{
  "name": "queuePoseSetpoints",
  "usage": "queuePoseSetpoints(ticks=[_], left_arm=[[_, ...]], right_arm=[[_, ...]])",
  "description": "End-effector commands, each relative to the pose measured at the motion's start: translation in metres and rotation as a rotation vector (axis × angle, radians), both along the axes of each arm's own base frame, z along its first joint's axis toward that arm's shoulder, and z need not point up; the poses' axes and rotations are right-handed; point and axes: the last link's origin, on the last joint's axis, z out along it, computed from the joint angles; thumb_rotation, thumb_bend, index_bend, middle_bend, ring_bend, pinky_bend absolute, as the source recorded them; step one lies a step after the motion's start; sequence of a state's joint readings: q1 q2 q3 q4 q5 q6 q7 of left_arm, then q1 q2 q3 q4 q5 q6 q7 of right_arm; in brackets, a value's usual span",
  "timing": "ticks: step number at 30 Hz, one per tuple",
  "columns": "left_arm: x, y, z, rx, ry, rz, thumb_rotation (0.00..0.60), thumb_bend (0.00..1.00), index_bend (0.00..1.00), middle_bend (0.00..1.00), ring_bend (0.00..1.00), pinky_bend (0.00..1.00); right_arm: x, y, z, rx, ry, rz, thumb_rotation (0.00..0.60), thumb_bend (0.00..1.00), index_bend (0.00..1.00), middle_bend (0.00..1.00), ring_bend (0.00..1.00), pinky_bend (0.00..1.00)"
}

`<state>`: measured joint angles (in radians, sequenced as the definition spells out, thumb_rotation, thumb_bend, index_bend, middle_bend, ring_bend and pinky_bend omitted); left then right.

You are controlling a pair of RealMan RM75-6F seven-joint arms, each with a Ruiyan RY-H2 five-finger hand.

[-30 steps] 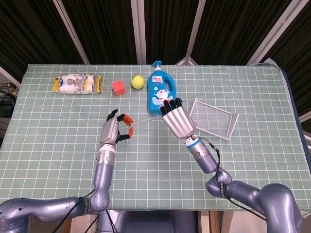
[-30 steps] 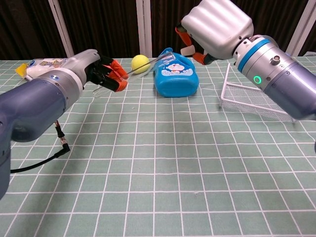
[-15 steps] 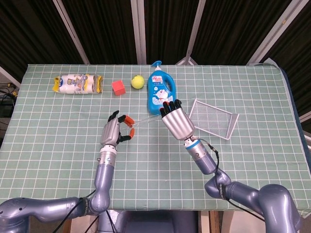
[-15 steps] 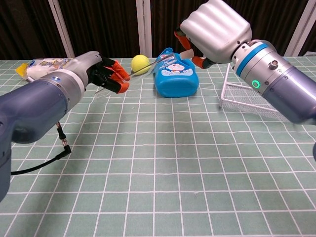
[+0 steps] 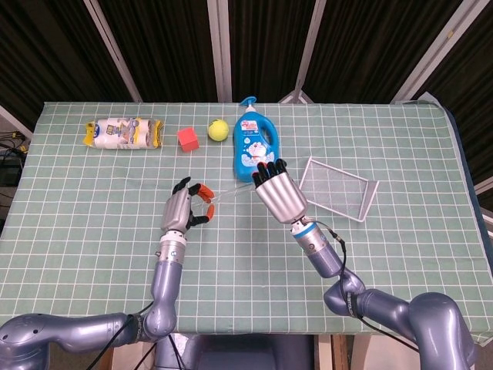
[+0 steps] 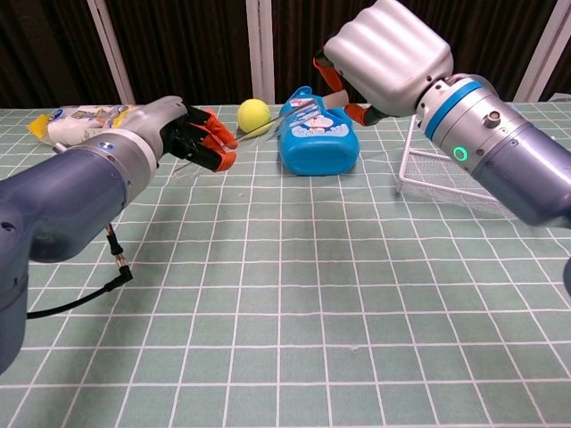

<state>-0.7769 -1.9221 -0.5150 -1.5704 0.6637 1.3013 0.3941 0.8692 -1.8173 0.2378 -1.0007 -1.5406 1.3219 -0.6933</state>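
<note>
Both hands raised over the green gridded tablecloth [image 5: 92, 223]. The left hand [image 5: 182, 208], with orange-tipped fingers, grasps one end of a thin clear plastic rod [image 5: 231, 193]; the right hand [image 5: 279, 193] holds the other end, so the rod spans the gap between them, off the table, near the table's centre. At 12 o'clock from the right hand lies a blue detergent bottle with a cartoon label [image 5: 249, 148]. A white wire rack [image 5: 339, 187] sits at its 3 o'clock. A yellow tennis ball [image 5: 218, 129], red cube [image 5: 187, 139] and packaged rolls [image 5: 123, 132] lie toward 10 o'clock.
</note>
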Motion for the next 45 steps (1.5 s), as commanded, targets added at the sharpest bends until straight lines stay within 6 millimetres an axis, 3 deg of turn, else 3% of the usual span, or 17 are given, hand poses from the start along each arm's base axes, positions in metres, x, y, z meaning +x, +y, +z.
queuePoseSetpoints(ticks=[1, 45], left_arm=[[0.0008, 0.0001, -0.0004, 0.0, -0.002, -0.001, 0.6, 0.73, 0.51, 0.48, 0.07, 0.0], [0.0025, -0.0016, -0.0049, -0.005, -0.013, 0.003, 0.6, 0.73, 0.51, 0.48, 0.07, 0.0]], right_arm=[[0.0002, 0.0001, -0.0003, 0.001, 0.0, 0.0, 0.6, 0.42, 0.62, 0.45, 0.49, 0.48], [-0.0028, 0.0032, -0.0018, 0.01, -0.002, -0.014, 0.6, 0.42, 0.62, 0.45, 0.49, 0.48]])
